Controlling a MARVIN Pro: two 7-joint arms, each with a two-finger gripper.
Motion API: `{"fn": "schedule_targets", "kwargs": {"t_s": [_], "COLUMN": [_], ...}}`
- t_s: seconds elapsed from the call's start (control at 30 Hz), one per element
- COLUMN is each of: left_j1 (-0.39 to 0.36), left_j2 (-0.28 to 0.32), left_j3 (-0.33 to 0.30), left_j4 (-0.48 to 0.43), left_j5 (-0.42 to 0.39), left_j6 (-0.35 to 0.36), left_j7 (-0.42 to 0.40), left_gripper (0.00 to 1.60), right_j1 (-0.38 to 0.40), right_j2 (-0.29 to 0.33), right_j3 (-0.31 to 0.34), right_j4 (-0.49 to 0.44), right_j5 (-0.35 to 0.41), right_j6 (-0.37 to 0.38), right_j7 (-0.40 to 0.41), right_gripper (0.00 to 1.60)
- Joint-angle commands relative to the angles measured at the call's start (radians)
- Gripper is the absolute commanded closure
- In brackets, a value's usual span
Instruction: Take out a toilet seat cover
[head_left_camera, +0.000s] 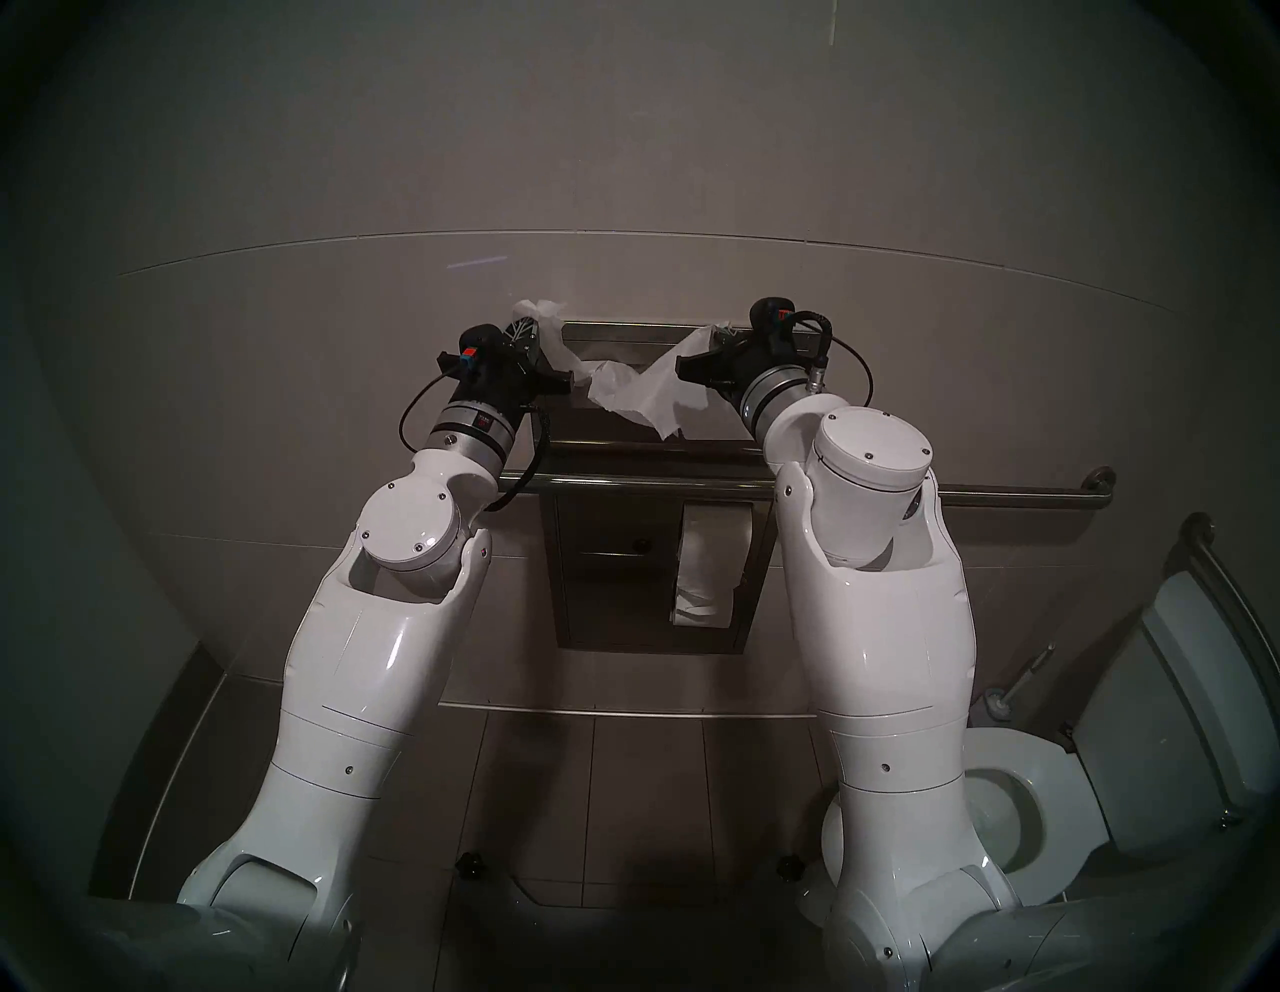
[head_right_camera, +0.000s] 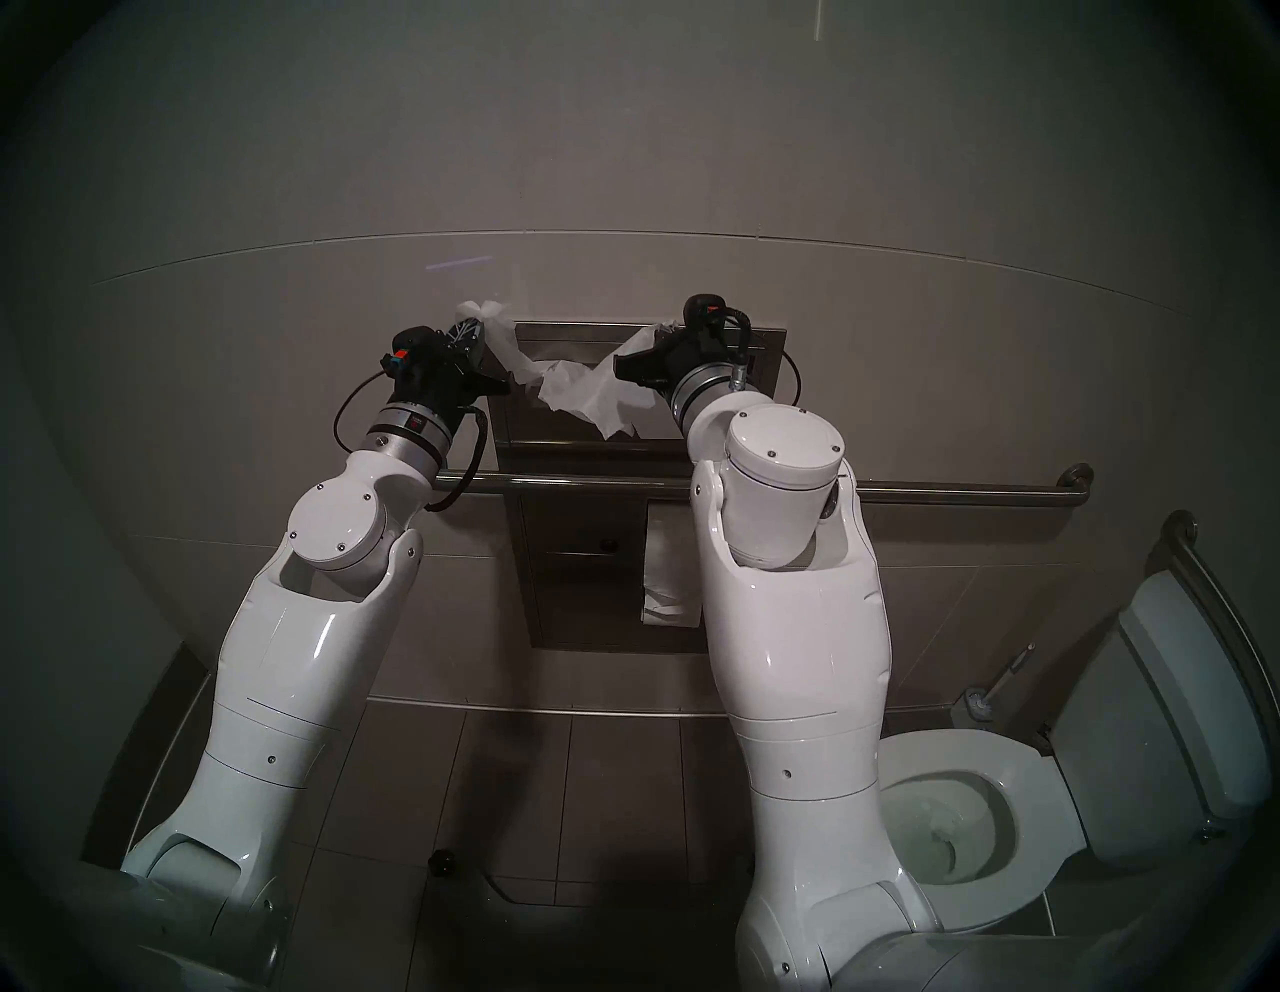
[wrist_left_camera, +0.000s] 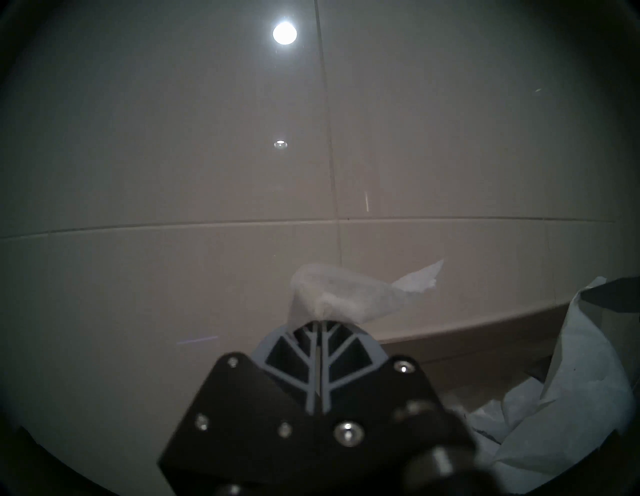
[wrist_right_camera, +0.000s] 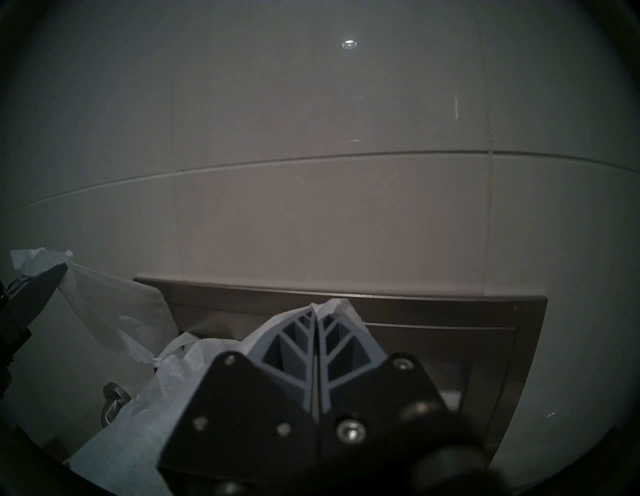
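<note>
Head stereo left shows the left gripper (head_left_camera: 537, 331) and right gripper (head_left_camera: 720, 337), jaws clamped on opposite ends of the thin, crinkled white tissue-paper toilet seat cover (head_left_camera: 641, 395), sagging before the steel wall dispenser (head_left_camera: 623, 331) (weightless, floppy, tear-prone, so edge pinches suit).

Dim room, bright lamp glare on glossy wall tiles (wrist_left_camera: 284, 33), heavy fisheye vignette, blurred near tool mounts.
</note>
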Motion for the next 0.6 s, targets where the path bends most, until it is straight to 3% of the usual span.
{"fn": "schedule_targets", "kwargs": {"t_s": [0.0, 0.4, 0.43, 0.47, 0.57], "left_j1": [-0.064, -0.154, -0.187, -0.148, -0.185], "left_j2": [-0.009, -0.035, -0.038, -0.044, -0.048], "left_j3": [-0.017, -0.065, -0.062, -0.073, -0.067], "left_j4": [-0.074, -0.109, -0.093, -0.123, -0.105], "left_j5": [-0.009, -0.023, -0.026, -0.023, -0.026], "left_j6": [0.000, -0.001, 0.003, 0.001, 0.006], "left_j7": [0.005, 0.047, 0.053, 0.053, 0.060], "left_gripper": [1.60, 1.60, 1.60, 1.60, 1.60], "right_j1": [0.111, 0.191, 0.214, 0.186, 0.224], "right_j2": [-0.020, -0.048, -0.046, -0.054, -0.054], "right_j3": [-0.013, -0.031, -0.033, -0.034, -0.036], "right_j4": [-0.023, -0.020, -0.007, -0.024, -0.001], "right_j5": [-0.006, -0.024, -0.025, -0.031, -0.030], "right_j6": [-0.025, -0.055, -0.055, -0.067, -0.068], "right_j7": [-0.003, -0.019, -0.021, -0.022, -0.026], "right_gripper": [1.60, 1.60, 1.60, 1.60, 1.60]}}
